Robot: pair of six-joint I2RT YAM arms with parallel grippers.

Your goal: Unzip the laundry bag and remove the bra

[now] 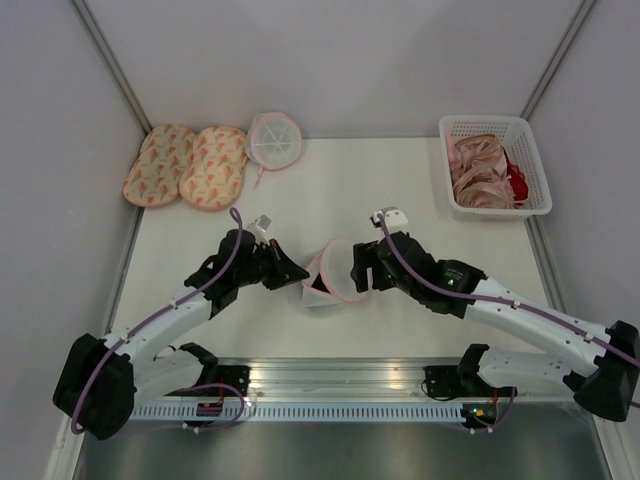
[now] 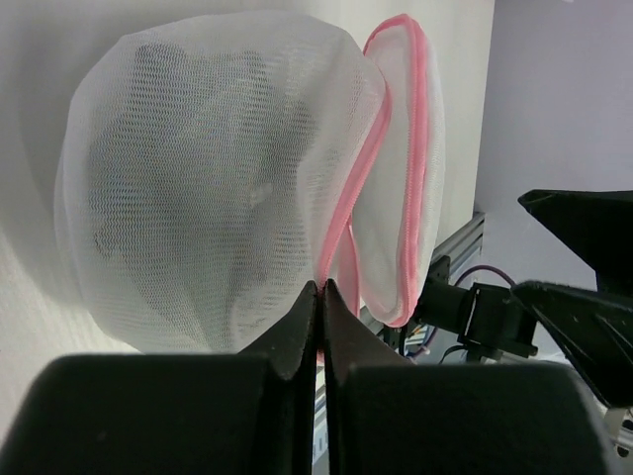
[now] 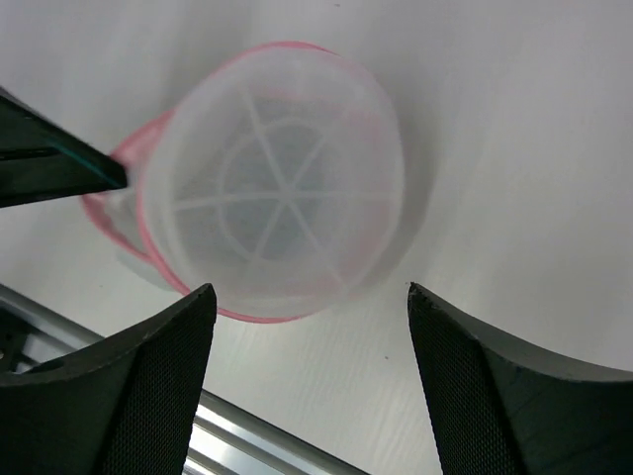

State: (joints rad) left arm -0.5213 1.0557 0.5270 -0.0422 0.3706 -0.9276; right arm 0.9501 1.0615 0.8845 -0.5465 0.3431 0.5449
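The laundry bag [image 1: 332, 272] lies at the table's middle between my two grippers. In the left wrist view its white mesh dome [image 2: 208, 178] fills the frame, with its lid flap [image 2: 401, 188] hinged open along the pink zip edging. The bra [image 2: 168, 178] shows as a dark shape inside the mesh. My left gripper [image 2: 323, 289] is shut on the pink edging at the bag's left side [image 1: 296, 274]. My right gripper [image 1: 358, 268] is open and empty at the bag's right side; in its own view the gripper [image 3: 309, 290] hovers over the bag's round face [image 3: 282, 198].
A white basket [image 1: 485, 124] with beige-pink garments and a red one stands back right. Two patterned pouches [image 1: 160, 163] [image 1: 213, 167] and a round pouch with white spoke ribs [image 1: 272, 138] lie back left. A metal rail [image 1: 330, 375] runs along the near edge.
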